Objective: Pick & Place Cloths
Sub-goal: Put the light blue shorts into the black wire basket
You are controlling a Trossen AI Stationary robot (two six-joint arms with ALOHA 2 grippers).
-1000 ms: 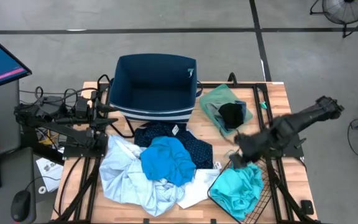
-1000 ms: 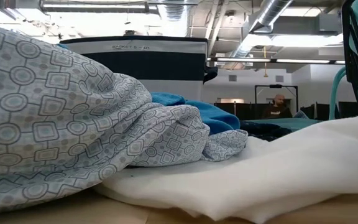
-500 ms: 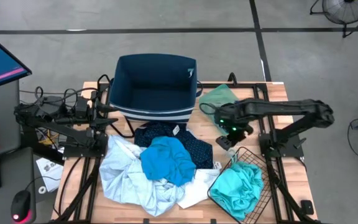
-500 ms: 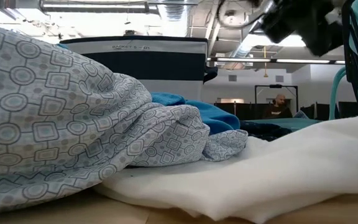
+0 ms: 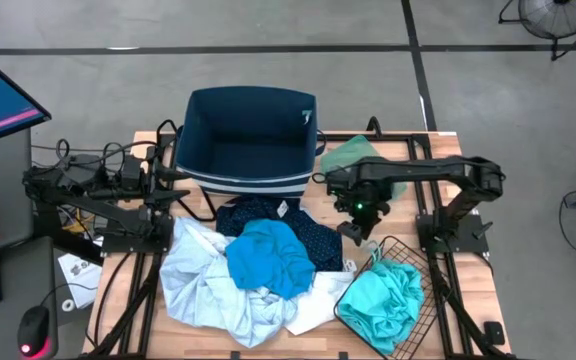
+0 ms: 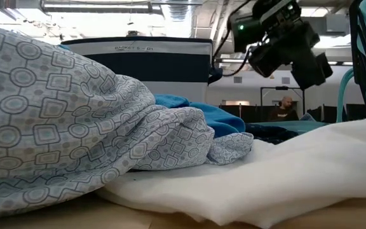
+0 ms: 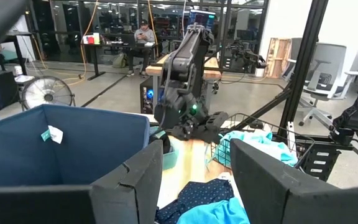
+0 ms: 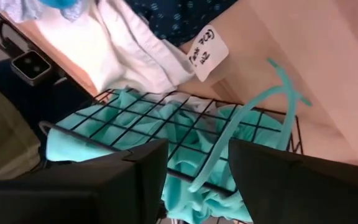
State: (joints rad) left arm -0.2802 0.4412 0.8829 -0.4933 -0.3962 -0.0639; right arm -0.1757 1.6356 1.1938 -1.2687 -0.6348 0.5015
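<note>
Swung since a second ago from over the wire basket point(image 5: 408, 250) at lower right to centre-right of the high view, as right gripper point(image 5: 352, 231), fingers apart with nothing between them. Hangs there above bare table between a green bin point(image 5: 346, 158) and the basket's upper rim. Parked at the left edge, mid-height: left gripper point(image 5: 175, 199), fingers likewise spread and empty.

Could go wrong on any drop toward the turquoise cloth point(image 5: 383, 300) lying in the basket: catching a finger in the wire mesh, or hooking the thin turquoise strap point(image 8: 272, 106) draped over the rim and dragging the basket along. Could also pinch two layers at once in the middle pile, with bright blue cloth point(image 5: 268, 258) lying on pale patterned cloth point(image 5: 200, 285), dotted navy cloth point(image 5: 313, 238) and white cloth point(image 5: 320, 296), all touching.

Standing at upper centre: a navy bin point(image 5: 248, 186), open side up, nothing seen inside. Lying near the basket: a white tag point(image 8: 207, 52). Beyond the table in the low view, far off, a person.
</note>
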